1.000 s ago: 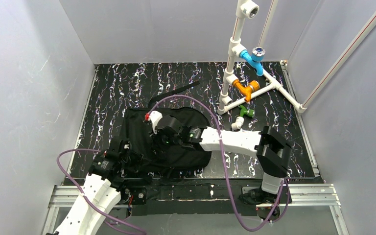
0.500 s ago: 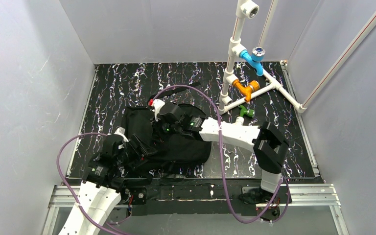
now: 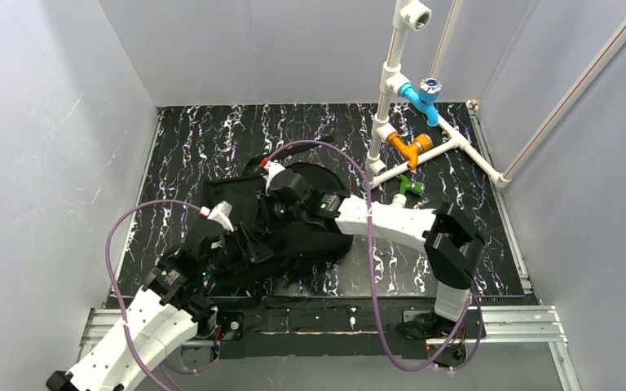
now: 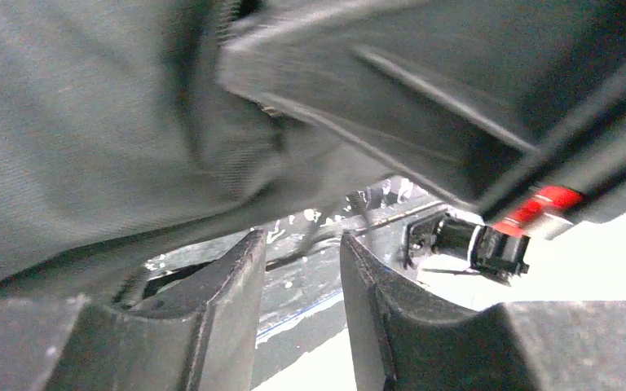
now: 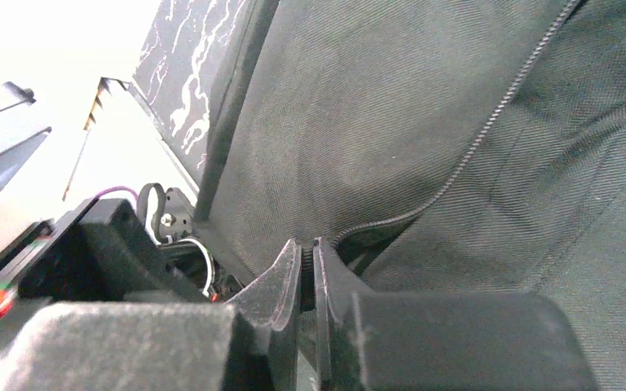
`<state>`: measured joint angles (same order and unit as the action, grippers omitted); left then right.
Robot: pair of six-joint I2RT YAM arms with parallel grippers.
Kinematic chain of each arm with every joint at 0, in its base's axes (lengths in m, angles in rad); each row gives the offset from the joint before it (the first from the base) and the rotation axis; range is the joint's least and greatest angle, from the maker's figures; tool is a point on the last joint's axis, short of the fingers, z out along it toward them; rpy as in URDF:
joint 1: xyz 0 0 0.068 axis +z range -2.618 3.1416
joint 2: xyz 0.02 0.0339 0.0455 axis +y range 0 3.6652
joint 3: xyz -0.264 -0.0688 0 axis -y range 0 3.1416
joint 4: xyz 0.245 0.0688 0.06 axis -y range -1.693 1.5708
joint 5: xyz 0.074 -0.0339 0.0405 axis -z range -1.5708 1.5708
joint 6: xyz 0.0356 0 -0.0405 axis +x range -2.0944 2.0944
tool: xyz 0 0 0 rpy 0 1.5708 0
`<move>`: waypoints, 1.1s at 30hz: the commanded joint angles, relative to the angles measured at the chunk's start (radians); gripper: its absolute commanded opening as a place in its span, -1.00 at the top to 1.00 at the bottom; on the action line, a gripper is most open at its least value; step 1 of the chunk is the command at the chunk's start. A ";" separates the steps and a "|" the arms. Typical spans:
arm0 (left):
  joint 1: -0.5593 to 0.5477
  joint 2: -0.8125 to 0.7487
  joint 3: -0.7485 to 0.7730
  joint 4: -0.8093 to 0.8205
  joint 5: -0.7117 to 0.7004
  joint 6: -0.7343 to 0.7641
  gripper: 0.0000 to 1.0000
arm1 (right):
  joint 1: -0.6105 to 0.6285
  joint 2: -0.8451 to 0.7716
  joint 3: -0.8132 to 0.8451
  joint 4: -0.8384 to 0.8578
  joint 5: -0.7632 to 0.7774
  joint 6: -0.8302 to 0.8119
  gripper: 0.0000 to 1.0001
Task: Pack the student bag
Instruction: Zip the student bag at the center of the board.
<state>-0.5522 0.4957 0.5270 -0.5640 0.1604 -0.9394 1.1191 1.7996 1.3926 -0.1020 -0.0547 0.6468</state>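
1. Where the lower-left edge of the bag lies in the top view, the left gripper (image 3: pixel 251 244) sits low against the fabric. In its wrist view its fingers (image 4: pixel 228 281) stand spread, and only the table shows in the gap.
2. The student bag (image 3: pixel 314 244) lies at the frame's centre on the marbled black table (image 3: pixel 187 147), a soft, crumpled black heap. Its inside is hidden, so its contents cannot be told.
3. Up close it is coarse woven fabric, with a zipper (image 5: pixel 489 138) running diagonally.
4. Left of centre, the right gripper (image 5: pixel 306 244) has its fingers pinched together on the zipper's lower end.
5. At upper right stands a white pipe frame (image 3: pixel 391 85) with coloured fittings, apart from the bag.
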 commanded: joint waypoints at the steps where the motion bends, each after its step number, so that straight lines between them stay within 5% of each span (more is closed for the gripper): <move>1: -0.069 -0.021 0.074 0.068 -0.091 -0.019 0.22 | 0.007 -0.045 0.010 0.116 -0.010 0.043 0.97; 5: -0.069 -0.070 0.121 -0.091 -0.142 -0.028 -0.24 | 0.007 -0.043 0.029 0.091 -0.031 -0.027 0.97; 10: -0.069 -0.063 0.208 -0.137 -0.259 0.086 -0.28 | -0.005 -0.066 0.039 0.058 -0.084 -0.171 0.97; 14: -0.069 0.074 0.362 -0.230 -0.369 0.163 -0.53 | -0.035 -0.086 0.050 -0.073 -0.022 -0.241 0.04; 17: -0.068 0.206 0.470 -0.370 -0.419 0.153 -0.56 | -0.036 -0.130 0.032 -0.193 0.036 -0.280 -0.29; 21: -0.066 0.311 0.485 -0.347 -0.318 0.179 -0.42 | -0.035 -0.234 -0.093 -0.187 0.051 -0.272 -0.63; 28: -0.064 0.439 0.418 -0.195 -0.050 0.287 -0.38 | -0.016 -0.365 -0.328 0.037 -0.052 -0.221 -0.55; 33: -0.064 0.530 0.440 -0.206 -0.081 0.316 -0.35 | 0.001 -0.314 -0.338 0.070 -0.039 -0.232 -0.47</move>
<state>-0.6174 0.9760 0.9417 -0.7715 0.0467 -0.6716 1.1061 1.4609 1.0485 -0.1322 -0.0818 0.4194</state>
